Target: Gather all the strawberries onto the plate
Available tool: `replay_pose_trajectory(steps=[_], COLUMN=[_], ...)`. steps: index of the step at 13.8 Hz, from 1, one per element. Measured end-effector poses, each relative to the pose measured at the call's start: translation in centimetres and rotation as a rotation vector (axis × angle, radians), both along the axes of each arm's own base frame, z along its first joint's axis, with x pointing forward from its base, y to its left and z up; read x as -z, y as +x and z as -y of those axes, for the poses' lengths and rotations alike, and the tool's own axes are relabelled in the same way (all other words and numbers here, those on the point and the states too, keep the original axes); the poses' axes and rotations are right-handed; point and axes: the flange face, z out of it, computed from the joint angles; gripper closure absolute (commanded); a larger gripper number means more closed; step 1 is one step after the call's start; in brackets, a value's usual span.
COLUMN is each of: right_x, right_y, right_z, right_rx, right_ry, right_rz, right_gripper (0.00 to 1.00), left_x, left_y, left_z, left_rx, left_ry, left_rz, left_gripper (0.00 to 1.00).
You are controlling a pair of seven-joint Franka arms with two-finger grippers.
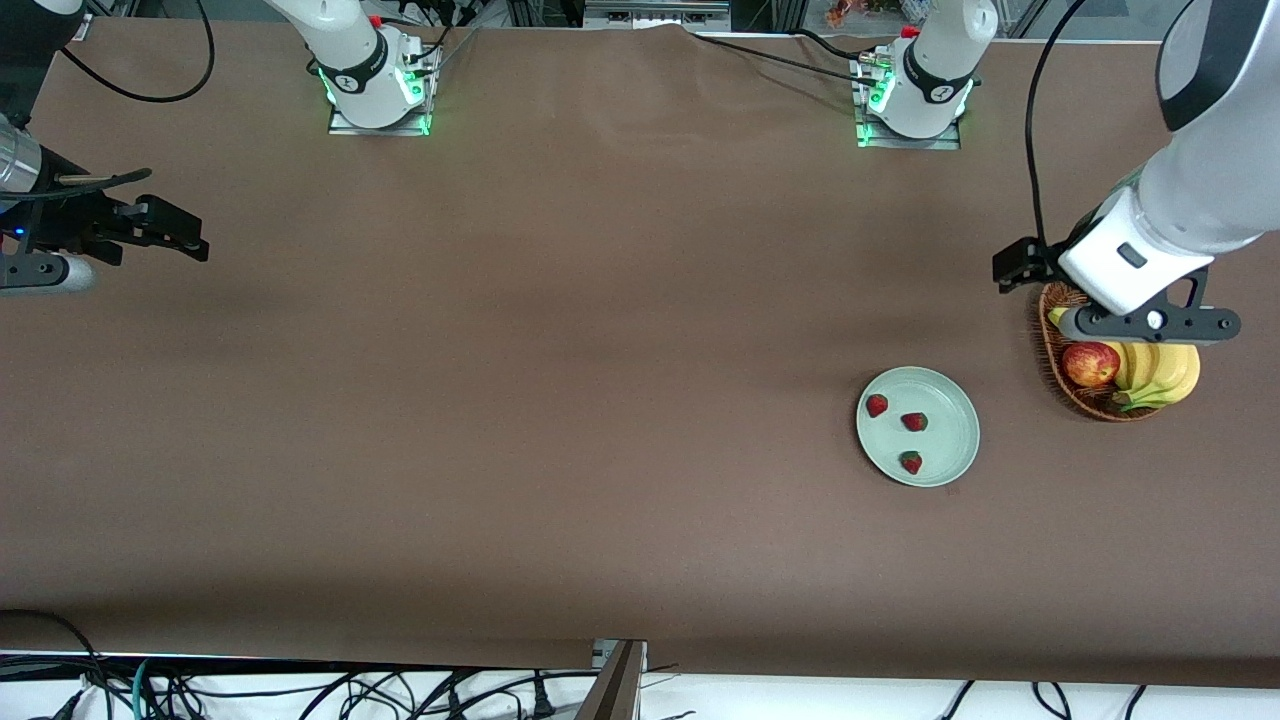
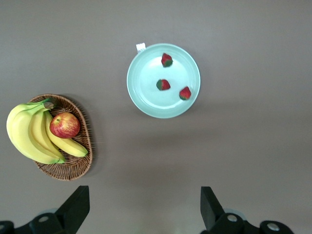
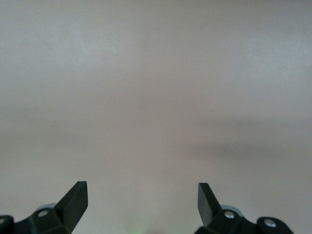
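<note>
Three small red strawberries (image 1: 911, 421) with green caps are seen lying on the round, pale mint-green plate (image 1: 955, 455) — at roughly ten o'clock, near the centre and at six o'clock.

The left gripper (image 2: 141, 207) is held high over the brown wicker basket (image 1: 1050, 370), fingers apart and empty.

The right gripper (image 3: 142, 201), likewise spread, waits over bare table at the right arm's end.

Collection is judged complete — any retreat is best kept high, so the plate is not nudged.

A: Lab, right?
B: Pretty sure. Two arm bases (image 1: 375, 90) bolted at 12 o'clock on a brown-covered table (image 1: 500, 400), green status lights glowing, loose cables (image 1: 300, 695) piled at 6 o'clock.
</note>
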Motion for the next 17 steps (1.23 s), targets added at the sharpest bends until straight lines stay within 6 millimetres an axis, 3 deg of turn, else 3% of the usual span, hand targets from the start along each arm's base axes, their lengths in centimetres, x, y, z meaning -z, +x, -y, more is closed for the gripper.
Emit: replay_pose_trajectory(steps=[4, 7, 9, 12, 17], right_x=[0.0, 0.0, 0.0, 0.0, 0.0], right_y=[0.0, 0.0, 0.0, 0.0, 0.0], right_z=[0.0, 0.0, 0.0, 0.0, 0.0], right_rx=[0.0, 0.0, 0.0, 0.0, 0.0], right_ry=[0.0, 0.0, 0.0, 0.0, 0.0], right_rz=[0.0, 0.0, 0.0, 0.0, 0.0], right_gripper=[0.0, 0.0, 0.0, 0.0, 0.0], left_x=[2.9, 0.2, -1.2, -0.9, -0.8], left_y=[-0.3, -2.1, -4.0, -6.0, -5.8], left_z=[-5.2, -7.3, -6.2, -4.1, -3.4], left_rx=[0.027, 0.013, 0.057, 0.09, 0.023], left_ry=[-0.132, -0.142, -0.069, -0.036, -0.032], left_rz=[0.046, 0.102, 0.129, 0.157, 0.165], left_gripper=[0.0, 0.0, 0.0, 0.0, 0.0])
